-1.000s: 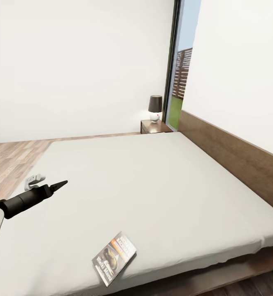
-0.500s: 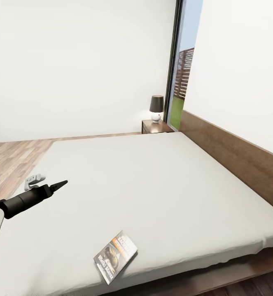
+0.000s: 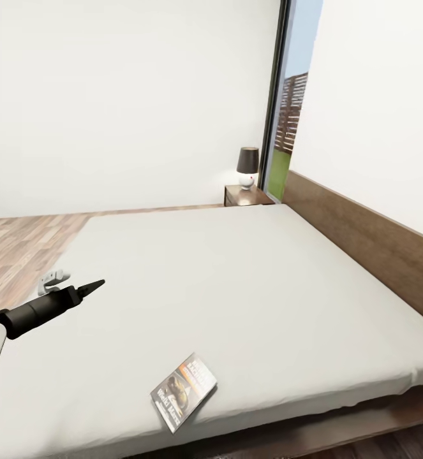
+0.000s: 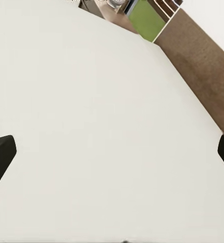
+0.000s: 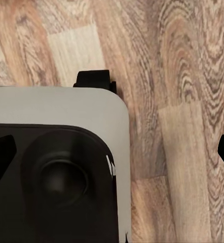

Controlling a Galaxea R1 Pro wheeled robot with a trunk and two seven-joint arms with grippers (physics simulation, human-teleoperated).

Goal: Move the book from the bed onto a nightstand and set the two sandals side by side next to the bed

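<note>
Left gripper (image 3: 95,285) hangs empty, jaws apart, over the bed (image 3: 249,280). Book (image 3: 184,391) not yet moved; nightstand (image 3: 246,195) far off. Sandals unplaced, I judge.

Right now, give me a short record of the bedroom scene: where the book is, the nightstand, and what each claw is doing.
book: lying flat on the bed, near its close edge
nightstand: far corner beside the headboard, a lamp on it
left claw: hovering over the mattress, empty, fingers apart in its wrist view
right claw: open, pointing down at the wood floor
</note>
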